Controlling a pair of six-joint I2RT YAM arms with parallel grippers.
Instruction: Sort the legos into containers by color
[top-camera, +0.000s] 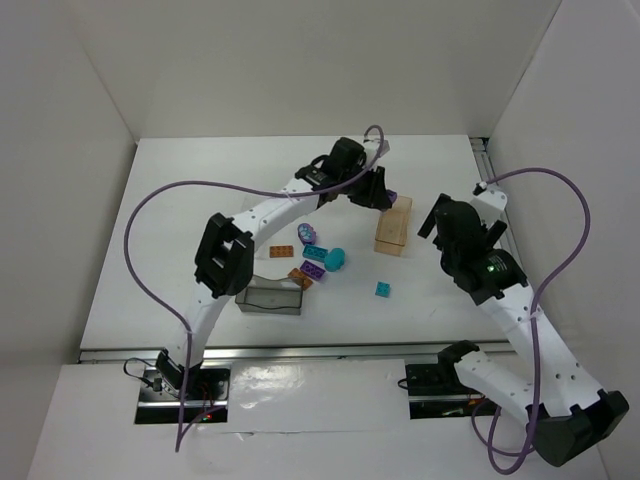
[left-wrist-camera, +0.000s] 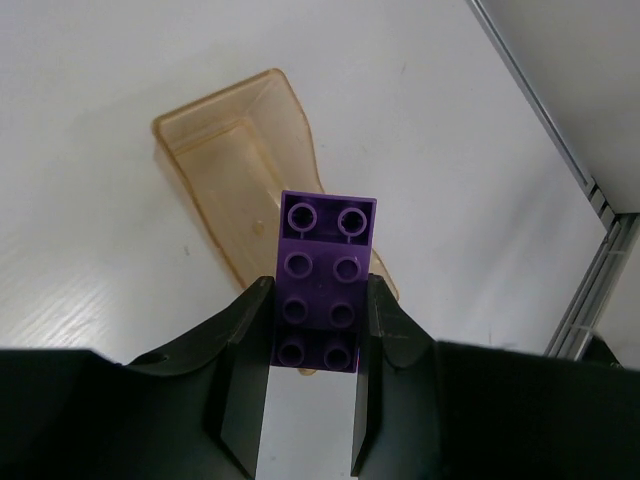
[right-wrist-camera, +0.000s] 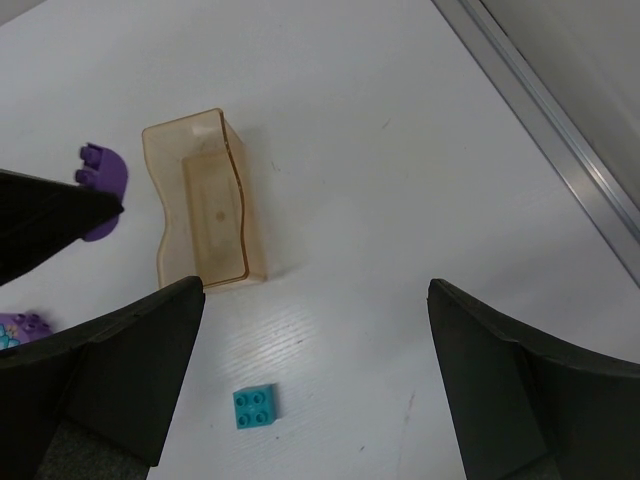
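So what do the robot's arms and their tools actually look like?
The left arm and right arm have white links with black joint housings; a purple cable loops along each. A small green light glows on the right arm. The left tool and right tool have black wedge-shaped fingers.

**L wrist: purple lego pinched in claw**

Your left claw (left-wrist-camera: 320, 295) is clamped on a purple lego (left-wrist-camera: 325, 240), 2x4 studs facing the cam, w/ a finger (left-wrist-camera: 245, 360) on each long side. Behind it, an amber see-thru container (left-wrist-camera: 200, 185) lies on the white tabletop (left-wrist-camera: 90, 260), its near end hidden by the lego. A metal rail (left-wrist-camera: 565, 140) runs along the right.
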